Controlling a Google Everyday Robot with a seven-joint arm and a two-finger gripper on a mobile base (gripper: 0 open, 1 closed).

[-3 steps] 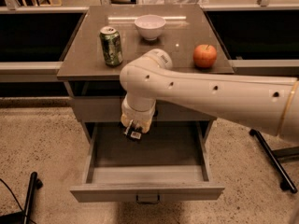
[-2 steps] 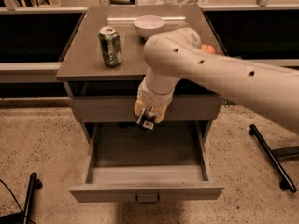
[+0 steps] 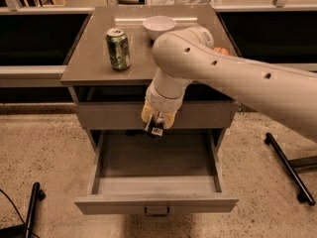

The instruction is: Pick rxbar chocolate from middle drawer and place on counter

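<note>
The middle drawer [image 3: 153, 171] is pulled open below the cabinet, its grey inside bare where it shows. My gripper [image 3: 155, 126] hangs in front of the upper drawer front, above the open drawer, shut on the rxbar chocolate [image 3: 154, 129], a small dark bar with a white label end sticking out below the fingers. The counter [image 3: 94, 58] is the glossy grey-brown top above and behind the gripper. My arm crosses over its right half.
A green drink can [image 3: 118, 48] and a white bowl [image 3: 158, 26] stand on the counter. An orange fruit [image 3: 221, 50] peeks out behind my arm. A black stand leg [image 3: 290, 167] lies right of the cabinet, another [image 3: 30, 207] at lower left.
My gripper has risen out of the drawer with the bar and moved slightly right, now level with the upper drawer front. The arm has swung up over the counter, hiding most of the fruit.
</note>
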